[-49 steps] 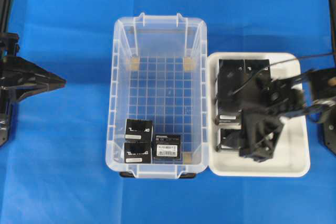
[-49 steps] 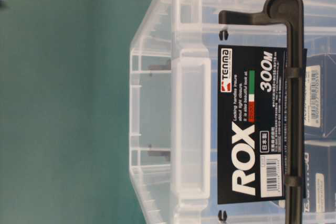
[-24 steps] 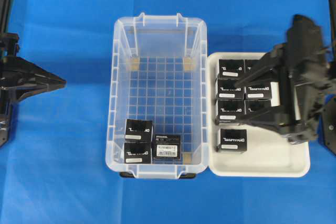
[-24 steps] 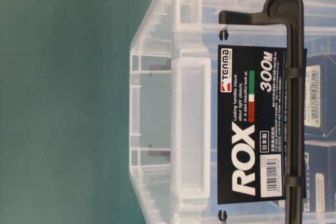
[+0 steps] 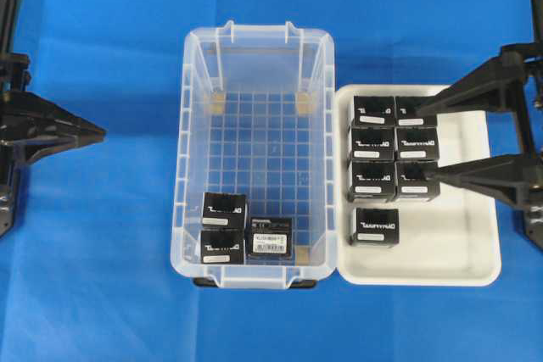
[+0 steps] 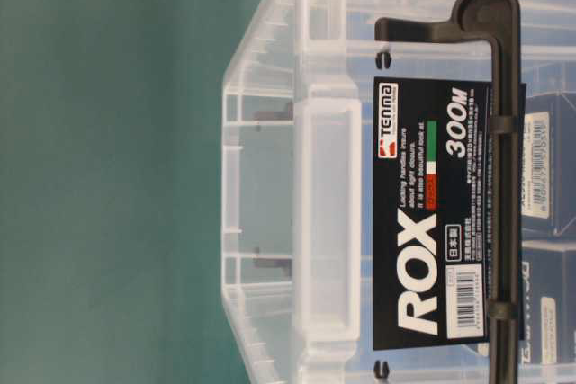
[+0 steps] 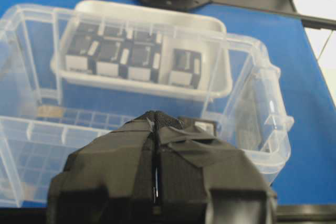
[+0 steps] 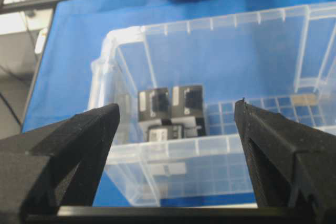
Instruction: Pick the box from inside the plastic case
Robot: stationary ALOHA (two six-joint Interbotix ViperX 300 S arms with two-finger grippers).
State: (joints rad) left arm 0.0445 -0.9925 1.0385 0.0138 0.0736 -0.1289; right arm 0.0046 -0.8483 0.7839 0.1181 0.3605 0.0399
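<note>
A blue cloth covers the table, with a teal wall behind. At the far left the left gripper points toward the plastic case, its taped fingers pressed together on nothing. The clear plastic case sits in the middle and holds three black cartons at its near end: one box, a second box just in front of it, and to their right a carton with a wide printed label. Touching the case's right wall, a white tray holds seven more black boxes, six in a block and one alone nearer. The right gripper hangs over the tray's right side, jaws spread wide and empty.
</note>
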